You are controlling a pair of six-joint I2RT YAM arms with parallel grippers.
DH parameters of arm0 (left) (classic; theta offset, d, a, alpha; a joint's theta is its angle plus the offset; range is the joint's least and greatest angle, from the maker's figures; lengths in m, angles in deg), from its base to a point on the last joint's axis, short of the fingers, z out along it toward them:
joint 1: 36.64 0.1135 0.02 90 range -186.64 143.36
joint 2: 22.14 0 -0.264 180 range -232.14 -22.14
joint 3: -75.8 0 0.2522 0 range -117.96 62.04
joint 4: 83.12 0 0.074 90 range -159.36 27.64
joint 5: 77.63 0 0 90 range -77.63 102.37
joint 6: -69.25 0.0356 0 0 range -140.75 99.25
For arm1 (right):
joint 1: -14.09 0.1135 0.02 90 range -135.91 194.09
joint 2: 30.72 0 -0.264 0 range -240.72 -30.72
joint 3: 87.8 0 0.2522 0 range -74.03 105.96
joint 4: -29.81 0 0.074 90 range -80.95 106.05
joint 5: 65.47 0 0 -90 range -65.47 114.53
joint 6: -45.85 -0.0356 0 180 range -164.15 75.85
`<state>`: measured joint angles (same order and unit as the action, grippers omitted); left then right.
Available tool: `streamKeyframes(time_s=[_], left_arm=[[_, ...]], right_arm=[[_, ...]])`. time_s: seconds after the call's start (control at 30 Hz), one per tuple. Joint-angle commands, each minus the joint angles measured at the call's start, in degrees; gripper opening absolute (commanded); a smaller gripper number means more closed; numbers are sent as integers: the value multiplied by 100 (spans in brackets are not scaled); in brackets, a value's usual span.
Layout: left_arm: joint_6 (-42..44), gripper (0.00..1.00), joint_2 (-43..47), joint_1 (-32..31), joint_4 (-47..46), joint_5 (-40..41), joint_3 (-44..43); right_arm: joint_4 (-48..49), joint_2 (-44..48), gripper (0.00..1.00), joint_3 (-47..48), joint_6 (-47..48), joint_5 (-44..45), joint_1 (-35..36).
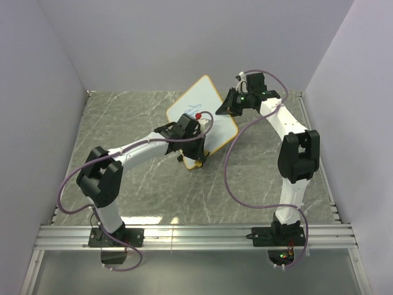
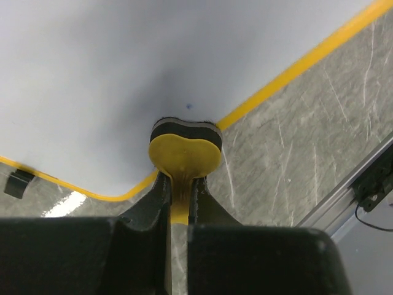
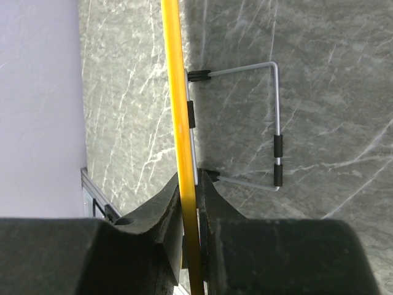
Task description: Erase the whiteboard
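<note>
- whiteboard (image 1: pixel 198 98) sits mid-counter, towards the far side, turned so one corner points at the back wall
- blue scribbles (image 1: pixel 195 110) near its middle; one small blue dot (image 2: pixel 188 106) on the white just above the eraser
- orange-yellow frame (image 3: pixel 177 92) shows edge-on in the right wrist view; wire stand (image 3: pixel 276 123) with black sleeves folds out from the back
- right hand (image 3: pixel 189 184) pinches the board's right edge, fingers pressed together on the frame
- left hand (image 2: pixel 180 184) is clamped on the stem of a yellow eraser (image 2: pixel 185 150); its dark felt face meets the white surface just inside a rounded corner of the frame
- black foot clip (image 2: pixel 17 182) on the frame, left of that corner
- grey marble counter (image 1: pixel 123 123) under everything, pale walls on three sides
</note>
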<state>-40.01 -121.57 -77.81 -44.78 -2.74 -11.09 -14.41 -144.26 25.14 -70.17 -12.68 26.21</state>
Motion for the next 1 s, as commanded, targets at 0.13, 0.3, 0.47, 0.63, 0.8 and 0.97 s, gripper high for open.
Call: streamKeyframes(time_s=[0.13,0.3,0.47,0.63,0.8,0.97], left_arm=[[81,1,-996,127,318,473,-1256],[143,0,-1586,144,671,974,-2223],[-155,0,-1991,687,873,1432,-2803],[-306,0,-2378,1531,724,1372,-3137],[-306,0,-3018,1989,750,1143,-3673],[-245,0,-3266,2148,777,721,-4061]], right_arm=[[-523,60,0,-179,80,346,203],[-575,51,0,-179,167,372,203],[-541,95,0,-363,159,303,203],[-566,340,0,-706,220,206,264],[-610,516,0,-944,282,170,396],[-593,631,0,-1102,308,135,475]])
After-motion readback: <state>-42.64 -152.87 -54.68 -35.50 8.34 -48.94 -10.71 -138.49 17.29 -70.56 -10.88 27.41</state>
